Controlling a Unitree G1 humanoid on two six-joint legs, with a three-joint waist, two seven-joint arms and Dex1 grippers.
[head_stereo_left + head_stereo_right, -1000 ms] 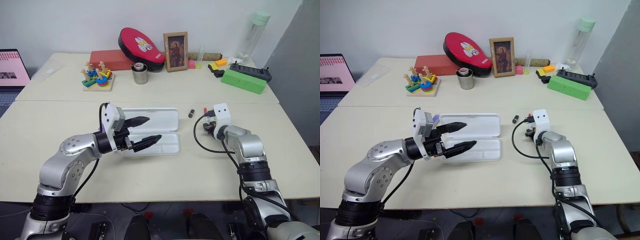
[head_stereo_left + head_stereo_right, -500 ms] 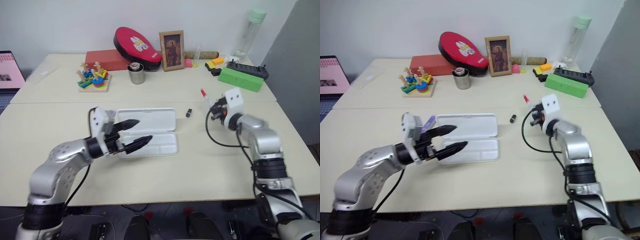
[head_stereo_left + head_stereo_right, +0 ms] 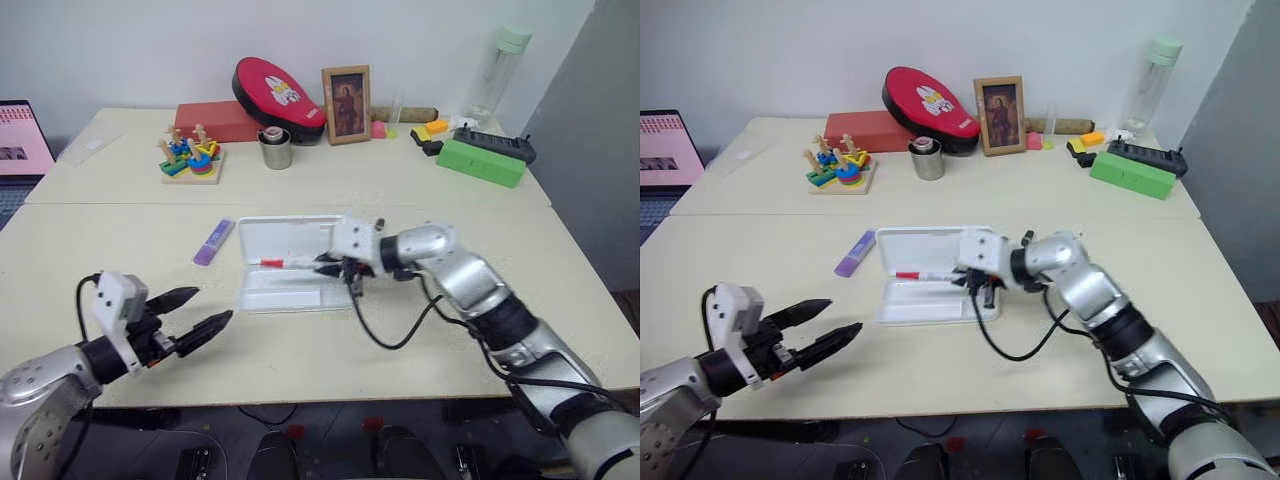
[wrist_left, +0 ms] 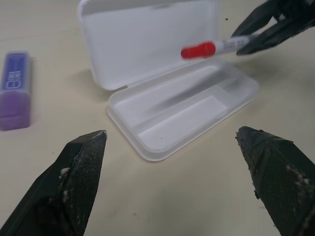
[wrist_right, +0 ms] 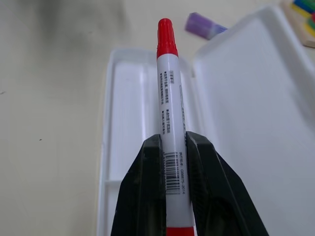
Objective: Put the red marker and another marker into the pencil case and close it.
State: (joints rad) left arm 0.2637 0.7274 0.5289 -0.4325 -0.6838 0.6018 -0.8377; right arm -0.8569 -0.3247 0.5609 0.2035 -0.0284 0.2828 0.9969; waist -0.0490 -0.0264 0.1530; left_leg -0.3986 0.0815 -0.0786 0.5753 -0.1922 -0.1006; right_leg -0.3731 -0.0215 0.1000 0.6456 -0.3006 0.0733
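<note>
A: Cream-coloured surface (image 3: 120, 260), pale wall behind; the white pencil case (image 3: 290, 268) lies open at its centre, lid flat on the far side, tray nearer the robot.

B: Where's the red marker (image 3: 290, 263)?

A: Clamped in the right tool (image 3: 336, 267), fingers pinching the white barrel near its tail end. It hangs over the open case, roughly level, long axis parallel to the case's length, red cap pointing toward nine o'clock.

B: So the next move?

A: I'd judge a short drop. The tray lies directly beneath and slightly toward six o'clock of the marker, and the two long axes already match.

B: And the second marker?

A: The purple highlighter (image 3: 213, 241) lies on the surface just outside the case, toward ten o'clock of it, not touching. The left tool (image 3: 196, 312) hovers toward seven o'clock of the case, fingers wide apart and empty; it is the nearer arm for that one.

B: Any writing?

A: A barcode and small print run along the marker's barrel, and a label sits on the highlighter; neither is legible.
</note>
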